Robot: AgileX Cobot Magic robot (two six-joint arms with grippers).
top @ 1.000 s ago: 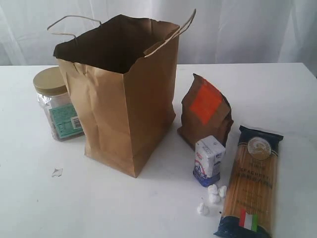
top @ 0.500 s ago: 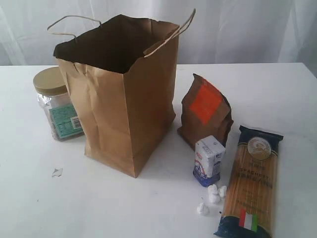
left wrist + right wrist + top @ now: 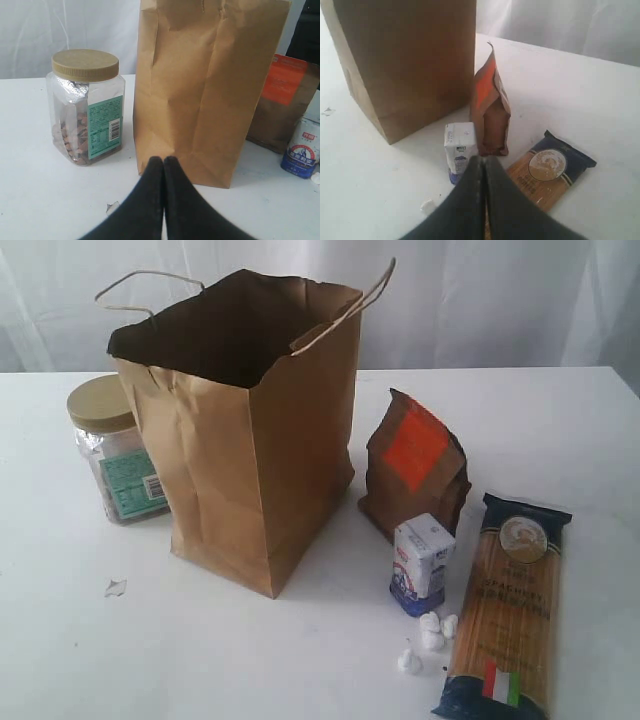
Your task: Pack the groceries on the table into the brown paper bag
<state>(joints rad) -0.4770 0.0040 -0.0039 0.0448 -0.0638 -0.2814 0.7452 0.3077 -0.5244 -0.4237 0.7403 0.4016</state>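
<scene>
The brown paper bag [image 3: 245, 430] stands open on the white table [image 3: 520, 410]. A tan-lidded clear jar [image 3: 110, 450] sits at its left. To the bag's right stand a brown pouch with an orange-red label [image 3: 415, 465] and a small white-blue carton [image 3: 421, 563]; a long spaghetti pack [image 3: 512, 605] lies flat beside them. My left gripper [image 3: 163, 160] is shut and empty, low over the table in front of the bag [image 3: 210, 90] and the jar [image 3: 87, 107]. My right gripper [image 3: 483, 159] is shut and empty, above the carton [image 3: 458, 147], pouch [image 3: 490, 112] and spaghetti pack [image 3: 545, 172]. Neither gripper shows in the exterior view.
Small white crumpled bits [image 3: 430, 635] lie on the table between carton and spaghetti pack. A tiny white scrap [image 3: 115, 587] lies front left of the bag. A white curtain [image 3: 500, 300] hangs behind the table.
</scene>
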